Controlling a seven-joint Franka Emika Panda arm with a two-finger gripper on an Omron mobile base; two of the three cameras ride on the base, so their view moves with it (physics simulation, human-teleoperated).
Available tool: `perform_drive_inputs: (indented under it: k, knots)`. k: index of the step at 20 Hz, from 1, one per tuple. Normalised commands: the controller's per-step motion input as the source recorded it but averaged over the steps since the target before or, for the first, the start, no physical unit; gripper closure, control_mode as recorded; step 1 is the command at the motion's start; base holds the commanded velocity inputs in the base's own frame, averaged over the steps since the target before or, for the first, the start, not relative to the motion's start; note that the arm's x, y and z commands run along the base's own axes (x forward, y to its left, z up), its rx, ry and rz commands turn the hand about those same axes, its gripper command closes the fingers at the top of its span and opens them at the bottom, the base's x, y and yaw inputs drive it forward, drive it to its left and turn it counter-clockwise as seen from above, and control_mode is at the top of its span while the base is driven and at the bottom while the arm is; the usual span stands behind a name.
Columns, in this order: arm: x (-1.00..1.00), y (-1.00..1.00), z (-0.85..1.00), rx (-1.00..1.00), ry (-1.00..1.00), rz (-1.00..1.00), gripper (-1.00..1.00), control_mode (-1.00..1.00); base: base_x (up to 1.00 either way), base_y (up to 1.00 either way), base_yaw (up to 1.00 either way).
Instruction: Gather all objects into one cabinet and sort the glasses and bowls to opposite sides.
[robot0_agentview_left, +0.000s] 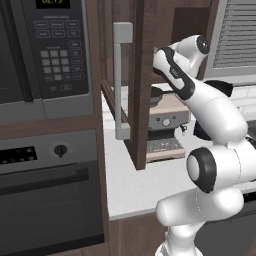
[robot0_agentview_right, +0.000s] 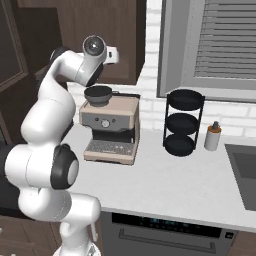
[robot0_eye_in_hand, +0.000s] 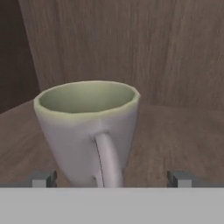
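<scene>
Wide dark brown wood-grain wall cabinet w/ long pale grey bar handle has its door swung open over the white countertop. White arm w/ dark joints reaches up into it. Below the cabinet sits a beige-and-steel espresso machine; black three-tier round rack stands further right by the window. On the brown shelf board, small off-white ceramic mug, greenish-cream inside, upright, loop handle facing the camera. Gripper jaws spread wide, one tip each side of the mug base, not touching it.
</scene>
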Motion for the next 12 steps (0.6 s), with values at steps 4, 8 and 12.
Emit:
perform_drive_inputs:
  k: [4, 8, 12]
  knots:
    - [0.12, 0.05, 0.00, 0.00, 0.00, 0.00, -1.00, -1.00, 0.00, 0.00, 0.00]
    - [0.04, 0.06, 0.00, 0.00, 0.00, 0.00, 1.00, -1.00, 0.00, 0.00, 0.00]
    - [0.00, 0.00, 0.00, 0.00, 0.00, 0.00, 1.00, -1.00, 0.00, 0.00, 0.00]
